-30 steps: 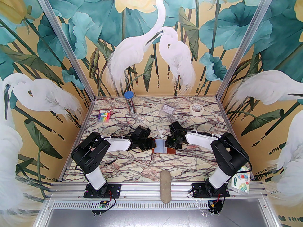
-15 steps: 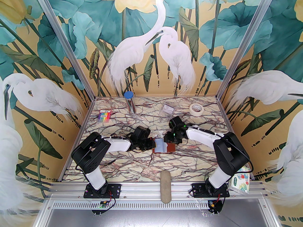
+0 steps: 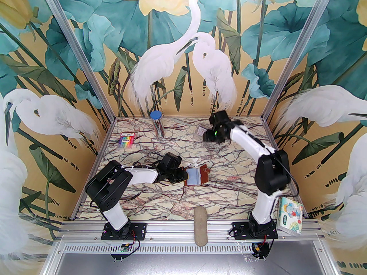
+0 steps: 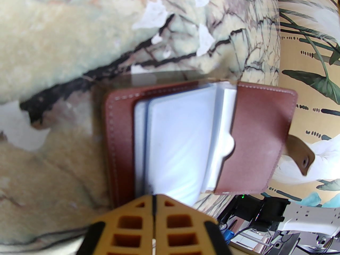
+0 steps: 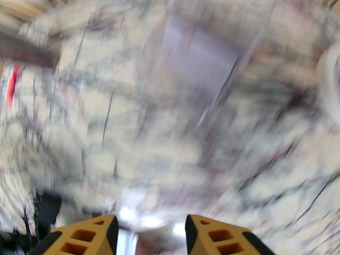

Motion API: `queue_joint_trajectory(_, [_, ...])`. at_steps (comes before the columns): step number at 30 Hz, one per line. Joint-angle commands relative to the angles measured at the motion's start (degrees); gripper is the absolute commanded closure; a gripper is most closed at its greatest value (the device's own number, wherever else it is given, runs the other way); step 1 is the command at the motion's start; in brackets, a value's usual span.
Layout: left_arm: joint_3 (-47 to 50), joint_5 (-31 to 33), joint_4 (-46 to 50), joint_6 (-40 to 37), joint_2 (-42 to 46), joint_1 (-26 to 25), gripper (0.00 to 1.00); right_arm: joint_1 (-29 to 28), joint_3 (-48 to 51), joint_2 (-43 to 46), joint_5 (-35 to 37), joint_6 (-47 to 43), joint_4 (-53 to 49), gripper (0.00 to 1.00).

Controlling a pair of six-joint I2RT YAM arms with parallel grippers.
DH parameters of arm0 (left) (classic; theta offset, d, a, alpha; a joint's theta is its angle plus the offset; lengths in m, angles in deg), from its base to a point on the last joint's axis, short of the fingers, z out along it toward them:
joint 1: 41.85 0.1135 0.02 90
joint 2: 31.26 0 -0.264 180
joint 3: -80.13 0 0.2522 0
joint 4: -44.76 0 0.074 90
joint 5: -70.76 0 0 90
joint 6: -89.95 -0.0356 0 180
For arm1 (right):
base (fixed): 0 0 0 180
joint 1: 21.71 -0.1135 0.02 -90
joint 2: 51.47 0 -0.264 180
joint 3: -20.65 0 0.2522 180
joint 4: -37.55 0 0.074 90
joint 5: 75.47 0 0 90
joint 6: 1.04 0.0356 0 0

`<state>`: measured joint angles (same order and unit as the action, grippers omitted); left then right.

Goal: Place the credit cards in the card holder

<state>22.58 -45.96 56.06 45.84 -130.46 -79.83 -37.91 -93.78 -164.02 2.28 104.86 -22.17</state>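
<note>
Two grippers of mine, one step in hand: fetching a card for the holder.

Item: left gripper. The fingers are closed together, with the tips set on the near edge of the card holder. The holder lies open on the table, its pale sleeves fanned up and its snap tab at the right side. I cannot tell whether a leaf is nipped between the tips. Its duty, as I judge it, is to pin the holder against sliding or folding shut.

Item: right gripper. The fingers are apart with nothing between them, over the far side of the table and well apart from the holder. Below it is a pale flat rectangle that I take for the credit cards. The wrist view is blurred, so their count and colours are unconfirmed.

Handling note: thin cards lying flat on a hard top give little to pinch. I would come down square, catch one edge and lift a single card. I would then carry it level to a sleeve mouth.
</note>
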Motion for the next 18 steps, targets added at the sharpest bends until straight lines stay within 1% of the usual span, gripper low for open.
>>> queue_joint_trajectory(1, [-1.2,2.4,4.4,-1.4,1.5,-0.5,0.92,3.2,-10.7,-8.1,0.3,-6.8,-6.4,0.58])
queue_joint_trajectory(4, [-1.9,2.6,5.2,-1.7,1.6,-0.6,0.92,5.0,-27.2,-18.6,-0.2,-10.3,-13.6,0.58])
queue_joint_trajectory(7, [-2.8,2.7,6.4,-2.1,1.9,-0.9,0.92,6.4,-42.1,-27.1,-0.1,-13.2,-18.9,0.56])
queue_joint_trajectory(9, [-3.4,2.9,7.3,-2.3,2.1,-1.2,0.92,7.3,-47.3,-30.2,-0.6,-14.9,-19.4,0.55])
queue_joint_trajectory(11, [-4.1,3.2,8.2,-2.6,2.1,-1.6,0.92,8.3,-47.3,-31.0,-2.6,-15.7,-17.0,0.55])
queue_joint_trajectory(14, [-5.4,3.3,9.7,-3.1,2.3,-2.2,0.92,10.0,-45.1,-31.7,-7.5,-15.5,-13.0,0.54])
queue_joint_trajectory(18, [-7.0,3.7,11.5,-3.7,2.8,-2.7,0.92,10.3,-45.2,-33.7,-11.8,-16.2,-11.4,0.54])
